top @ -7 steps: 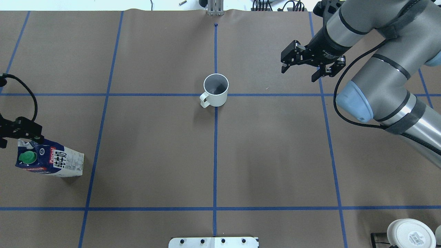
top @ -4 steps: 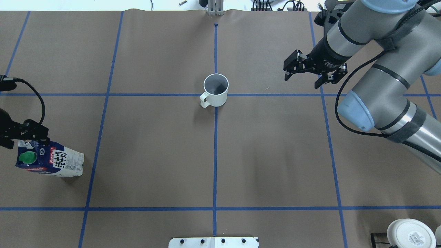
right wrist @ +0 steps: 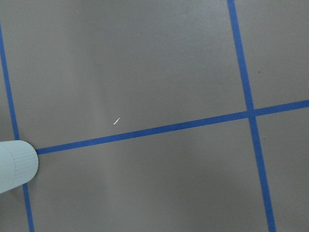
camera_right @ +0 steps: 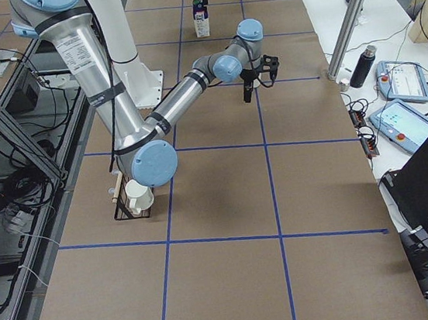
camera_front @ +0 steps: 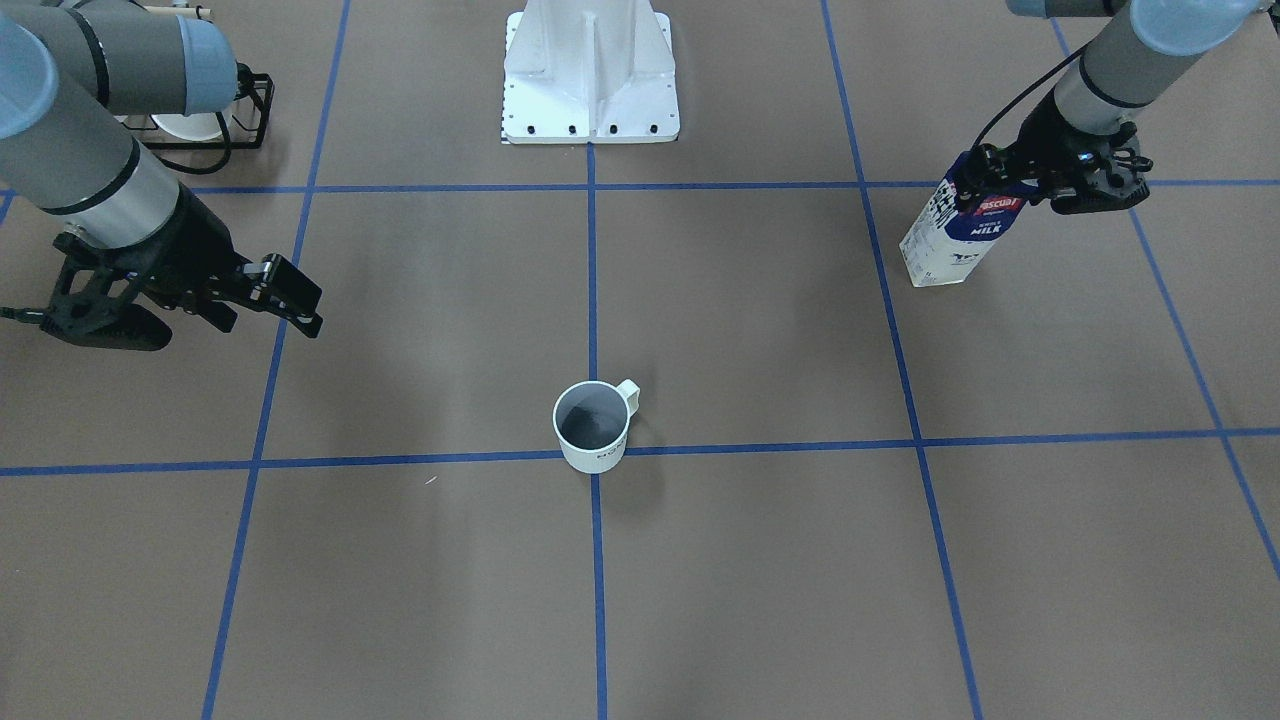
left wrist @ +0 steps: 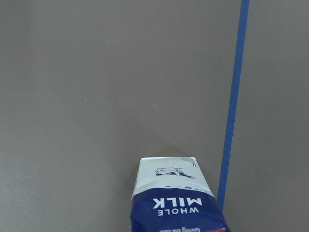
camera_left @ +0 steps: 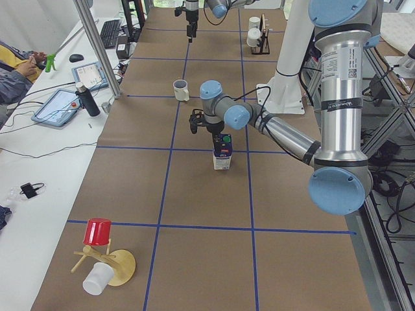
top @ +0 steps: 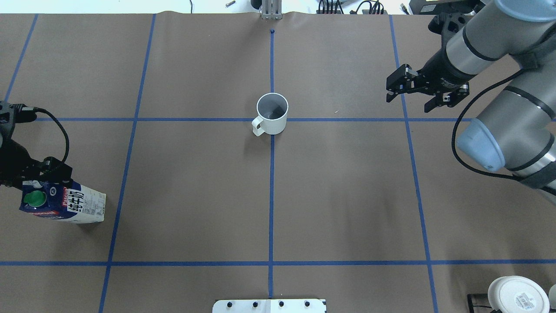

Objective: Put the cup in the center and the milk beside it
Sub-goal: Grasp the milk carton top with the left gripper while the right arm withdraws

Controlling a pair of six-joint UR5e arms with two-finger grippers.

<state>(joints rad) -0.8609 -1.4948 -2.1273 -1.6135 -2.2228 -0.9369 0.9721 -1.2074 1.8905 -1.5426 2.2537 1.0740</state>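
Observation:
The cup [top: 272, 114] stands upright on the middle tape crossing and hides it; it also shows in the front view [camera_front: 592, 425] and at the left edge of the right wrist view [right wrist: 14, 164]. The milk [top: 63, 203] stands at the far left; it also shows in the front view [camera_front: 960, 235] and the left wrist view [left wrist: 176, 200]. My left gripper [camera_front: 1040, 185] is open, level with the carton's top, its fingers astride it. My right gripper [top: 408, 103] is open and empty, far right of the cup.
A white mug with a sticker on its base [top: 517, 295] sits in a wire rack at the near right corner. A white stand's base plate [top: 269, 305] is at the near edge. A red cup and a white cup [camera_left: 97, 232] hang on a wooden stand at the far left end.
My left gripper has moved down to the milk's top. My right gripper has moved right, away from the cup. The cup and the milk have not moved.

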